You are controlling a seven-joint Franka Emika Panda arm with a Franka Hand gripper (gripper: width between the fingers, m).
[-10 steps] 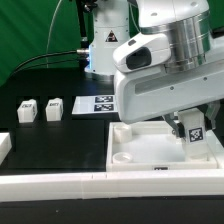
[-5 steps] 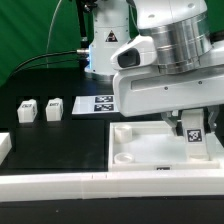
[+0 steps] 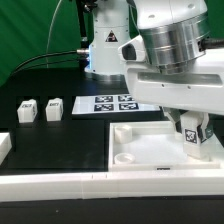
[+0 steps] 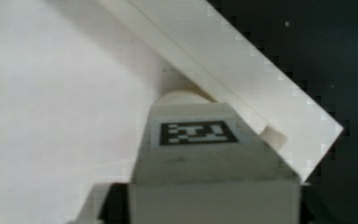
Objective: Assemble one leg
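My gripper is shut on a leg, a small white block with a black-and-white tag on its face. It holds the leg upright over the right part of the large white tray, close to the rim. In the wrist view the leg stands between the dark fingers, its tip close to the tray's raised rim. I cannot tell whether the leg touches the tray. Two more legs lie on the black table at the exterior view's left.
The marker board lies behind the tray. A white part sits at the exterior view's left edge. A long white rail runs along the front. The robot base stands at the back.
The arm's wrist has turned, uncovering more of the marker board. The leg stays held at the tray's right side.
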